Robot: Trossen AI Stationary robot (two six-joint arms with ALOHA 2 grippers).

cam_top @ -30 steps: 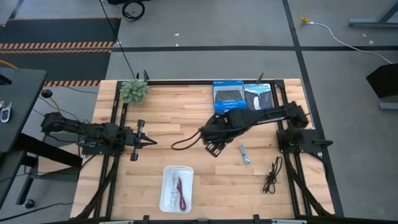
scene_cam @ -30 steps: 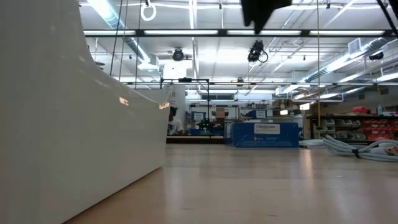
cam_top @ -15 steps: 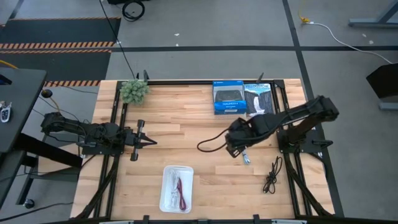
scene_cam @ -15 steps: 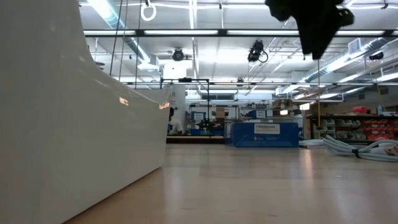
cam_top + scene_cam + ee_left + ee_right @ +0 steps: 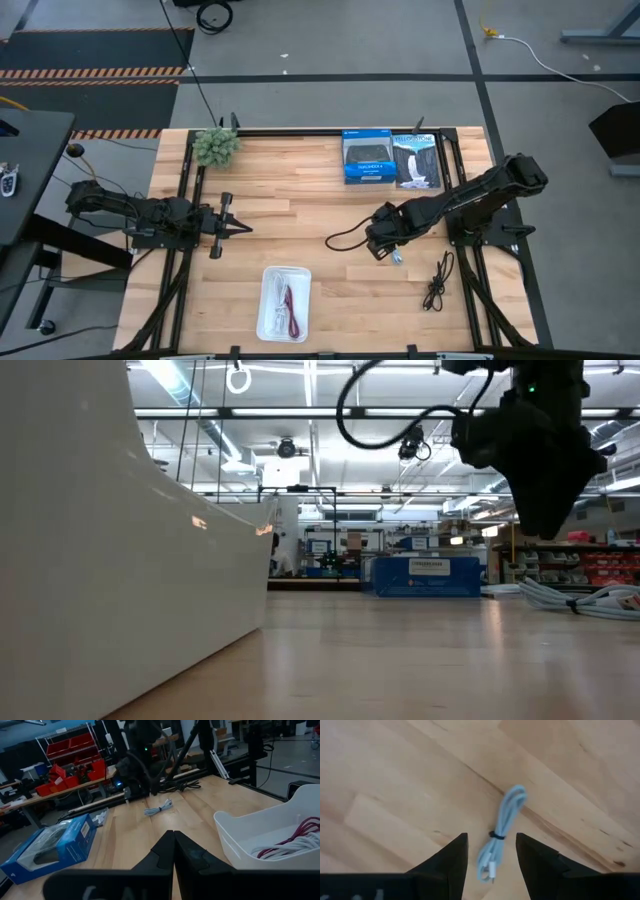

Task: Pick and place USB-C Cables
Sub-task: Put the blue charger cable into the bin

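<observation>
The pale blue-grey cable [image 5: 501,834] lies coiled flat on the wood, right of the table's middle [image 5: 396,256]. My right gripper [image 5: 490,851] hangs open just above it, pointing down, one finger on each side, touching nothing. The black cable [image 5: 437,281] lies toward the near right. The dark red cable [image 5: 296,831] and the white cable [image 5: 280,848] lie in the white tray [image 5: 269,290] at the near edge. My left gripper [image 5: 173,851] is shut and waits at the table's left [image 5: 238,228].
A blue-and-black product box and a flat packet lie at the far edge, right of centre. A green fuzzy plant [image 5: 216,146] sits at the far left corner. The tray's wall [image 5: 110,560] fills the left of the low view. Bare wood lies between the tray and the pale cable.
My right gripper has moved from the table's middle toward the right edge and then down, ending over the pale blue-grey cable. The cables and the tray have stayed where they were.
</observation>
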